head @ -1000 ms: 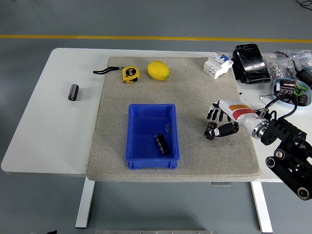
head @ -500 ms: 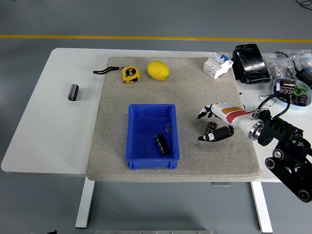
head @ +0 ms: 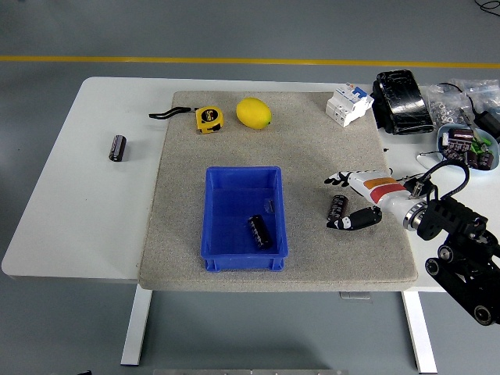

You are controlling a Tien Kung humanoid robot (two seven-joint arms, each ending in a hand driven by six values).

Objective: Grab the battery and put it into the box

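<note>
One battery (head: 259, 232) boxed already, right hand (head: 361, 199) open around another (head: 337, 206); next, close fingers, lift, carry left to box (head: 243, 176).

Right hand open around a battery on the grey mat beside the blue box

The right hand (head: 349, 201) reaches in from the right edge, its fingers (head: 337, 180) spread above and thumb below a black battery (head: 337, 206) lying on the grey mat (head: 312, 141), which covers part of the white table (head: 78, 203). Whether the hand touches it cannot be told. The blue box (head: 216, 226) sits left of the hand and holds another battery (head: 260, 232). A third battery (head: 117, 148) lies on the bare table at far left. A yellow tape measure (head: 208, 119), a lemon (head: 254, 113) and a white breaker (head: 348, 104) line the mat's far edge
</note>
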